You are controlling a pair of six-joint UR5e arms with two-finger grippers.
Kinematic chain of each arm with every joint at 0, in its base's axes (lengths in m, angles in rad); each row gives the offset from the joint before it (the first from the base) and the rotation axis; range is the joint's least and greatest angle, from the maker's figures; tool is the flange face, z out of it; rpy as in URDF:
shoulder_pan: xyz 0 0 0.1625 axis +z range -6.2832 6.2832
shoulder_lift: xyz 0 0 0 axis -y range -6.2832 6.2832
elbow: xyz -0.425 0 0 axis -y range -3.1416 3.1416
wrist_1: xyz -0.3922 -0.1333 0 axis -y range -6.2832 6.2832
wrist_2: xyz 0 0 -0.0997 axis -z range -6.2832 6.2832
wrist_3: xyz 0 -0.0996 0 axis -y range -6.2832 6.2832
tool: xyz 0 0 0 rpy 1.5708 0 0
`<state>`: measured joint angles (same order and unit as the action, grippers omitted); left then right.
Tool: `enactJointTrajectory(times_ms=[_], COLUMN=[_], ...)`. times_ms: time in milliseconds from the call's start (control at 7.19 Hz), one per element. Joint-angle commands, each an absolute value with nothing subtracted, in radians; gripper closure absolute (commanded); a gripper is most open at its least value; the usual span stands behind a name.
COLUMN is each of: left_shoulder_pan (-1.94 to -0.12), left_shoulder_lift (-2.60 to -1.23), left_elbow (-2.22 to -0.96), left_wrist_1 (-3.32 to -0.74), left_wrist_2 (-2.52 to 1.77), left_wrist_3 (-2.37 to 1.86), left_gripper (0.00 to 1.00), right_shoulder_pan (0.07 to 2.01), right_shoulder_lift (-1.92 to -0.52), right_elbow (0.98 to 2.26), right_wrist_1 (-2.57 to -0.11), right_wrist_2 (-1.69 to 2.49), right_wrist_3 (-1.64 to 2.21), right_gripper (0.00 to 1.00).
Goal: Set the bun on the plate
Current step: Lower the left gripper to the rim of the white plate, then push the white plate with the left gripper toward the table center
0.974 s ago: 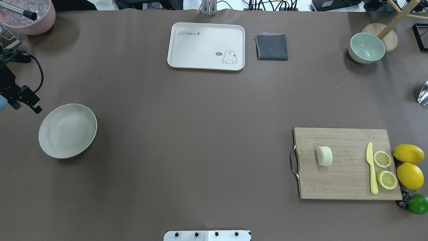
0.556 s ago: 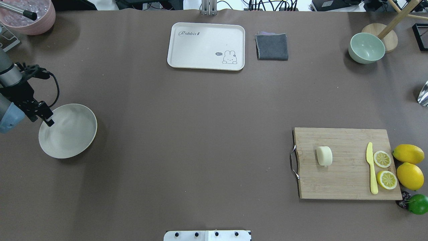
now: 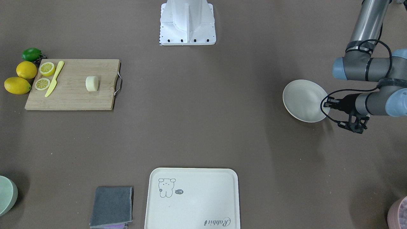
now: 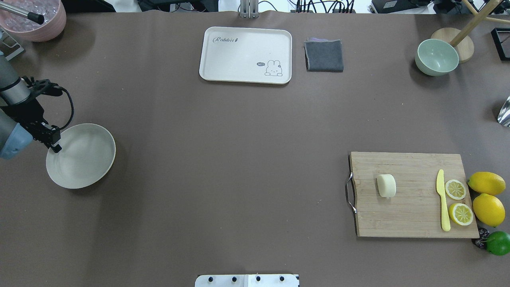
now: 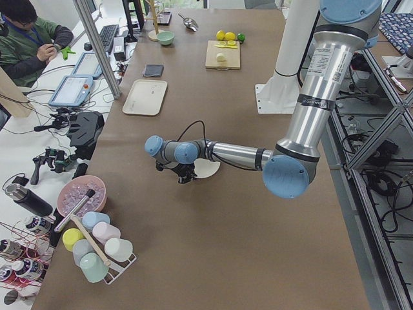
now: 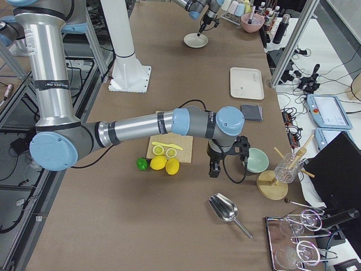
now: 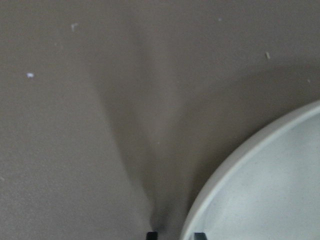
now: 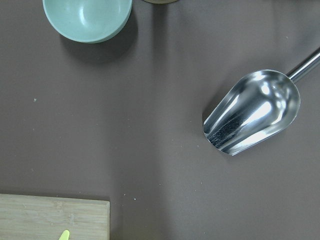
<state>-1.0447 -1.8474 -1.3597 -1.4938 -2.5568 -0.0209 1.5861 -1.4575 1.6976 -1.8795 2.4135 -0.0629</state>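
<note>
**Bun on the board, left claw at the plate's rim**

The bun lay on its side on the board, toward the board's handle end, near the tabletop's right edge. It was well apart from both claws. Nothing touched it.

The plate sat near the tabletop's left edge and held nothing. The left claw pointed down at the plate's rim on the side nearest that edge. In the left wrist view its two fingertips stood a narrow gap apart. One was over the tabletop just outside the rim and the other just inside it, over the plate. It could not be told whether either touched the plate. The claw held nothing.

The right claw showed only in the right side view, past the board's far side, between the green bowl and the scoop. It stood wide open. Its wrist camera looked down on the tabletop, the green bowl and the scoop, with a corner of the board at the picture's lower left.

A knife and two lemon slices lay at the board's end away from the handle, apart from the bun.
</note>
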Motion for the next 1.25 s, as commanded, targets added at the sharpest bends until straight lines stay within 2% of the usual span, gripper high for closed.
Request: enactJointTrajectory(times_ms=[0,417,974,1113], left_shoulder_pan=[-1.046,-1.054,-0.928,-0.899], left_shoulder_lift=[-1.911,-1.999,-2.078,-2.085], left_elbow=[-1.379,-1.431,-1.433,-1.415], left_wrist_1=[-1.381,-1.218,-1.278,-1.373], left_wrist_2=[-2.568,-2.704,-2.804,-2.821], left_wrist_3=[-0.023,-0.053,-0.291,-0.342], left_gripper=[1.00,1.00,1.00,1.00], right_shoulder_pan=[1.577,1.575,1.577,1.577], right_shoulder_lift=[-1.447,-1.434,-1.434,-1.436], right_elbow=[1.695,1.695,1.715,1.718], right_wrist_1=[-1.881,-1.879,-1.879,-1.879], right_wrist_2=[2.411,2.407,2.405,2.411], right_wrist_3=[-0.063,-0.063,-0.063,-0.063], right_gripper=[0.00,0.00,0.00,0.00])
